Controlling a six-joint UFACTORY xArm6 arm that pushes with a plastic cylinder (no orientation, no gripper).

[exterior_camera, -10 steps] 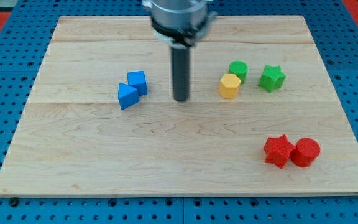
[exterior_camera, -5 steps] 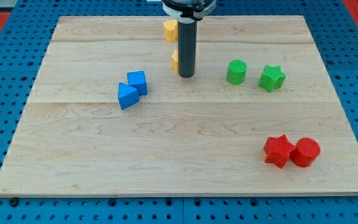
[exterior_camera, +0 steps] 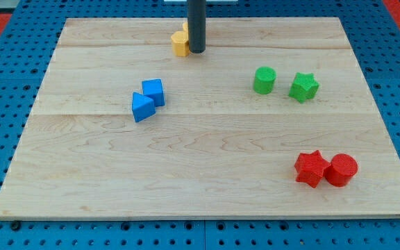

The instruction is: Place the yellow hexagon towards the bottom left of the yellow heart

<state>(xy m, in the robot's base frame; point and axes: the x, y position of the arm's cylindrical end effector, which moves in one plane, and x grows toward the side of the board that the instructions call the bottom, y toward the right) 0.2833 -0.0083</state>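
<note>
No writing or label shows anywhere on the wooden worktop (exterior_camera: 207, 201) or the blocks. My tip (exterior_camera: 196, 51) (a bare rod, with no claw to release or clench) stands near the view's top edge, touching the right side of the yellow hexagon (exterior_camera: 180, 44). The yellow heart (exterior_camera: 185, 28) peeks out just above it, mostly hidden behind the rod, and open board stretches below them.

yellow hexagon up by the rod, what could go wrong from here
1. The yellow hexagon sits close to the board's top edge, so a push toward the view's top could slide it off.
2. My tip is right beside it, on its right; the rod hides most of the yellow heart, so their contact and relative placement cannot be judged well.
3. A hard nudge might shift both together.
</note>
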